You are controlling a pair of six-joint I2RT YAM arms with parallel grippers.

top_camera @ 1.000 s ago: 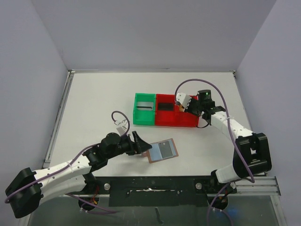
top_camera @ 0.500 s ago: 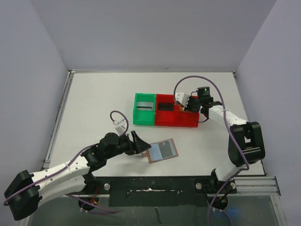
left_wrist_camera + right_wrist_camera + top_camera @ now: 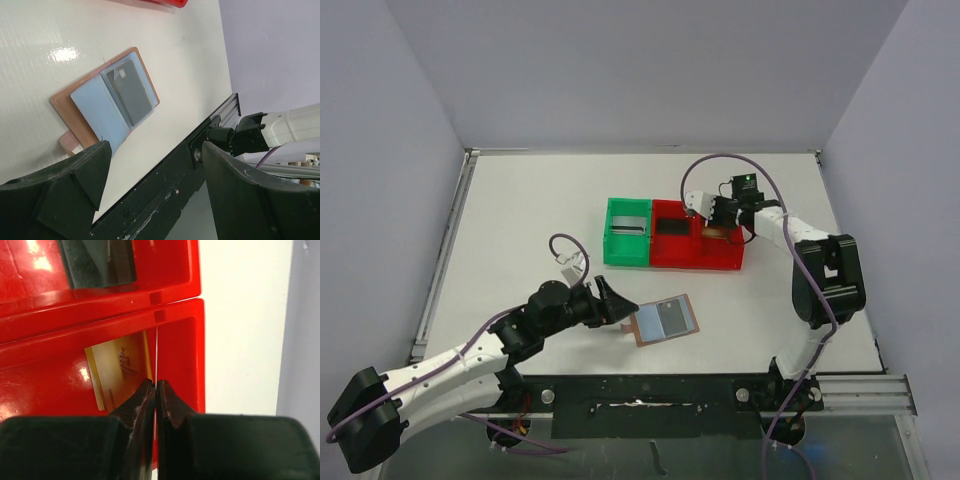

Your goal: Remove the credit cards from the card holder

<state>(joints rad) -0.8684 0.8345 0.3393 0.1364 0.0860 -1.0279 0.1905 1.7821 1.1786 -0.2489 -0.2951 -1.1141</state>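
The card holder (image 3: 665, 320) lies open on the table, blue lining up, with a grey card (image 3: 131, 92) in its right pocket. My left gripper (image 3: 615, 303) is open and empty just left of it, and the left wrist view shows the card holder (image 3: 87, 107) ahead of the jaws. My right gripper (image 3: 712, 224) hangs over the red bin's right compartment. In the right wrist view it (image 3: 156, 385) is shut on a thin credit card seen edge-on. A gold card (image 3: 120, 370) shows in that compartment beside the fingertips. A black card (image 3: 672, 227) lies in the left compartment.
The red bin (image 3: 695, 265) and the green bin (image 3: 620, 255) stand side by side at mid-table. A card (image 3: 630, 226) lies in the green bin. The black front rail (image 3: 165, 200) runs along the near edge. Grey walls close in the back and both sides.
My right gripper has come down a little over the red bin's right compartment. The left arm has barely shifted. The card holder has not moved.
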